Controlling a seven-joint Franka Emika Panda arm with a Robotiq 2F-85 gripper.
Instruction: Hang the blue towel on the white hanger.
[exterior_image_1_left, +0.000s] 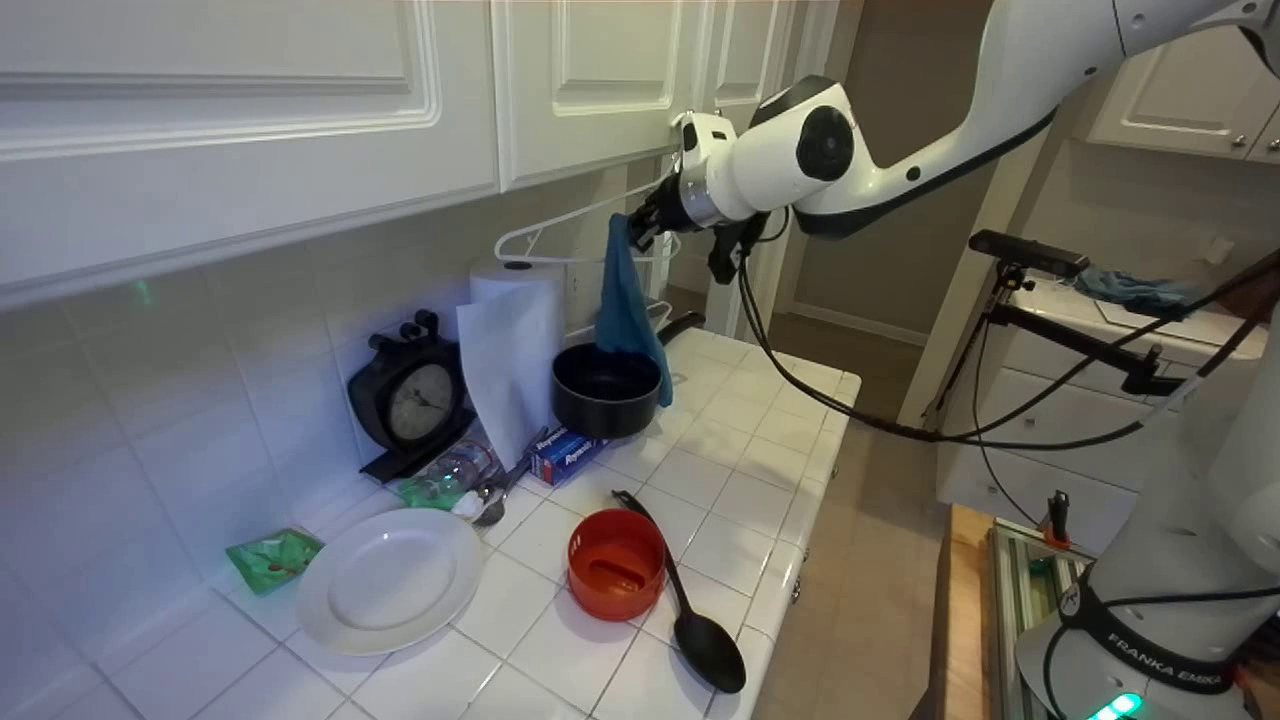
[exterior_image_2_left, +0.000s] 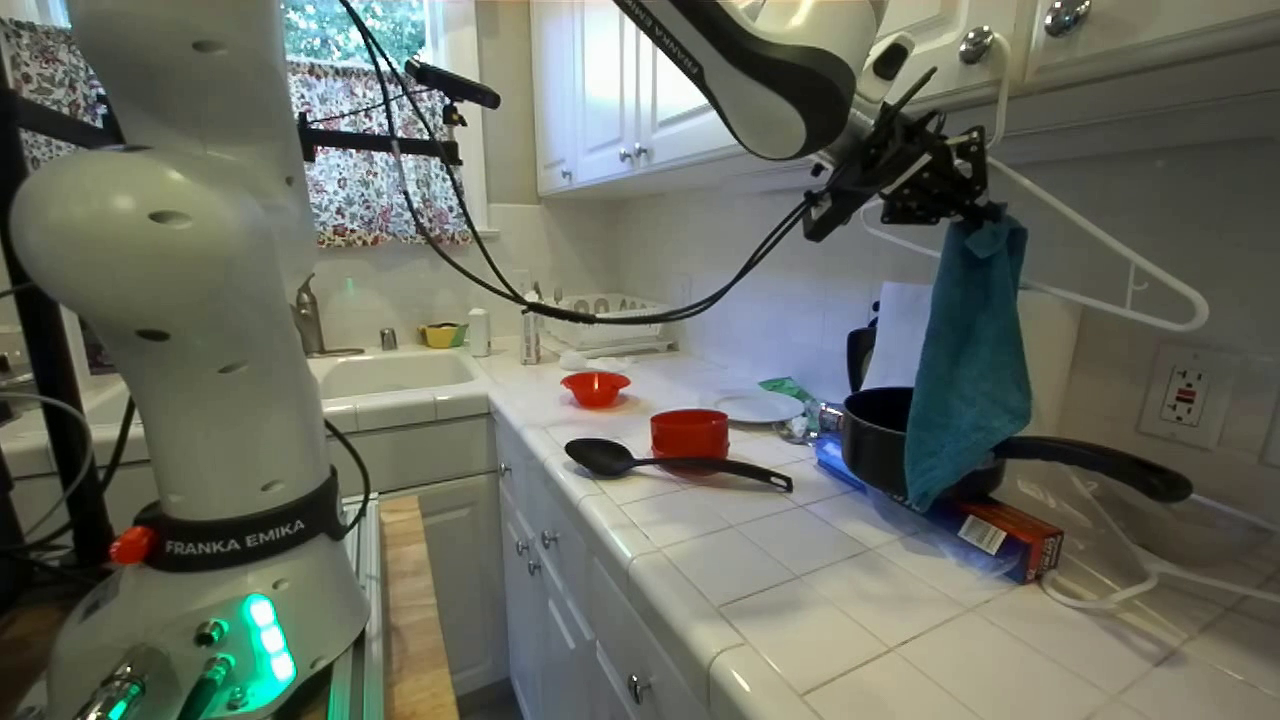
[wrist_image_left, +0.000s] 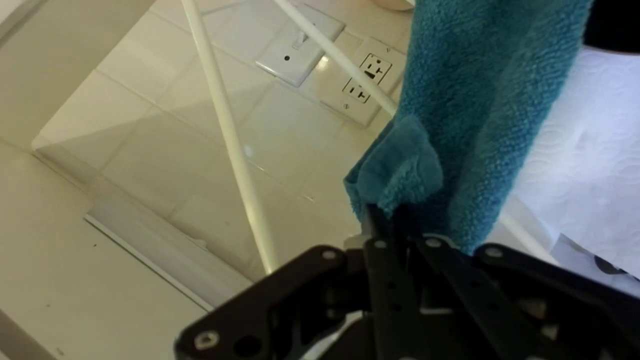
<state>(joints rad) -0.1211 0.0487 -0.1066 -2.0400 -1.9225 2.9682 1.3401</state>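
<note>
Clenched, the claw (exterior_image_2_left: 982, 214) pinches the blue towel (exterior_image_2_left: 968, 360) by its top end; in an exterior view it hangs at six o'clock, its lower end in front of the black pot (exterior_image_2_left: 870, 430); whether it touches the rim cannot be told. The white hanger (wrist_image_left: 229, 132) hooks over a cabinet knob (exterior_image_2_left: 977, 44) at twelve o'clock from the claw, its corner jutting at four. In the wrist view its slanting bar lies at nine, a gap between, and the lower bar passes behind the towel. From the pot, the tiled counter (exterior_image_2_left: 800, 590) gives open room at seven o'clock, to its rounded edge.
</note>
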